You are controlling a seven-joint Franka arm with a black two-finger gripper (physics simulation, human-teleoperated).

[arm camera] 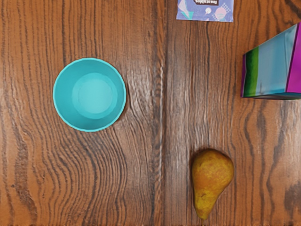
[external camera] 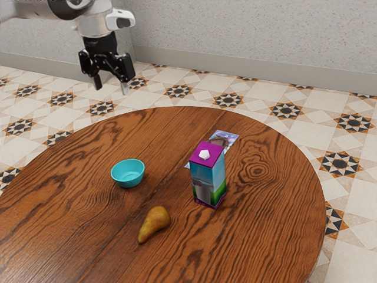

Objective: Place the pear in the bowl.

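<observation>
My black gripper (external camera: 111,89) hangs high at the upper left of the exterior view, well above the table, its two fingers apart with nothing between them. The brownish-yellow pear (external camera: 155,220) lies on its side on the wood; the wrist view has the same pear (arm camera: 211,178). A turquoise bowl (external camera: 128,173) stands upright a short way from the pear, and nothing is inside it, as the bowl (arm camera: 95,95) in the wrist view confirms.
A tall purple-topped carton (external camera: 208,175) stands on the round wooden table (external camera: 76,194), near the pear's rounded end. Behind the carton a flat printed packet (external camera: 227,140) lies on the wood; the wrist view has the packet's edge (arm camera: 205,11).
</observation>
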